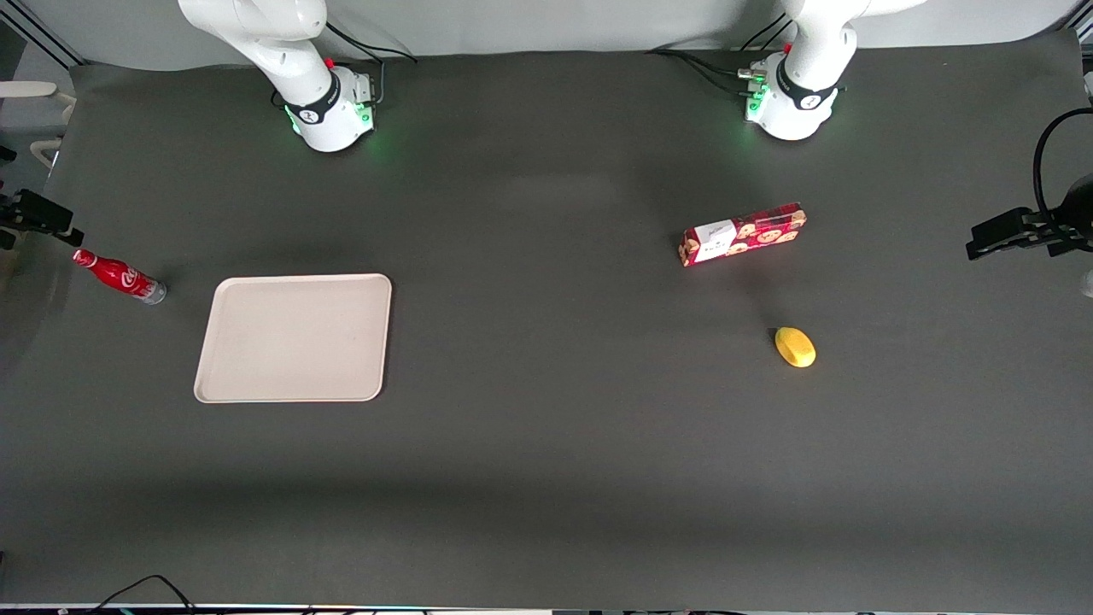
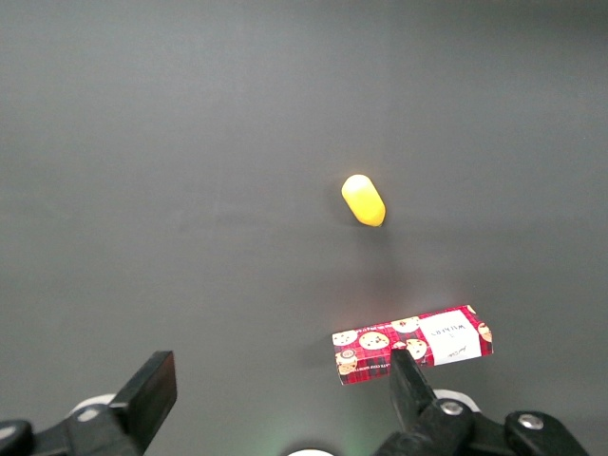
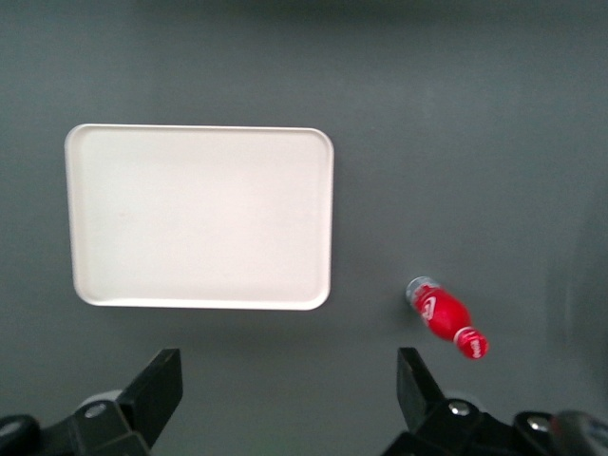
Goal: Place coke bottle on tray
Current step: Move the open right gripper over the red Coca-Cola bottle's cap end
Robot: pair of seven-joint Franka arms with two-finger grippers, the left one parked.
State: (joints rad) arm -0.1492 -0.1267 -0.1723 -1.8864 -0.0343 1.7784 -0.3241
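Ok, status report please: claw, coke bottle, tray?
Claw open, high above table, holding nothing. Coke bottle on table beside tray, apart from it. Nothing on tray, nothing between them.

The bottle [image 1: 119, 277] is showing glossy red with white script, a red cap and a silvery base. The tray [image 1: 295, 337] is looking plain beige, with no pattern. The surface [image 1: 546, 478] is showing a flat dark grey all over. The box [image 1: 743, 234] is wearing red with a cookie print and a white label panel. A small rounded yellow object [image 1: 795, 347] is glowing bright yellow. The claw [image 3: 285, 404], hanging above the surface over the tray and bottle with its black fingers [image 3: 157, 391] spread apart, is showing black.
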